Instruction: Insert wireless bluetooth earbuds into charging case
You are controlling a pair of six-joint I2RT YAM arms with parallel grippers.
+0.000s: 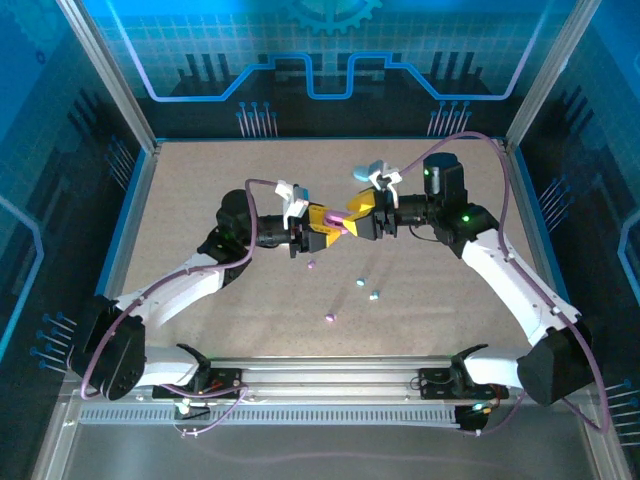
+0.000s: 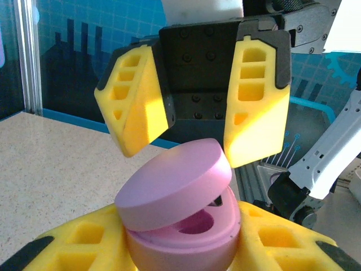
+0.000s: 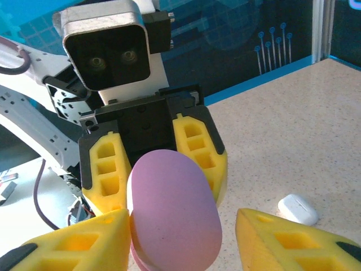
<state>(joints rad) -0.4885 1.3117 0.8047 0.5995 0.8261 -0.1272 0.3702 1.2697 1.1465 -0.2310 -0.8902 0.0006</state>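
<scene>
The purple charging case (image 2: 186, 226) is held above the table with my left gripper (image 2: 180, 245) shut on its base. Its lid (image 2: 175, 180) is tilted partly open, showing an empty socket inside. My right gripper (image 3: 180, 243) faces it, open, with its yellow fingers (image 3: 293, 243) on either side of the lid (image 3: 172, 209); the left finger is close against it. In the top view both grippers meet at the table's middle around the case (image 1: 343, 226). Several tiny earbuds lie on the table nearer the arm bases: purple ones (image 1: 311, 265) (image 1: 330, 318) and light blue ones (image 1: 361, 283) (image 1: 375, 295).
A white rounded case (image 3: 299, 209) lies on the speckled table (image 1: 200, 220) beside the grippers. A light blue object (image 1: 376, 166) sits just beyond the right wrist. Blue walls and metal posts (image 1: 110, 70) ring the table.
</scene>
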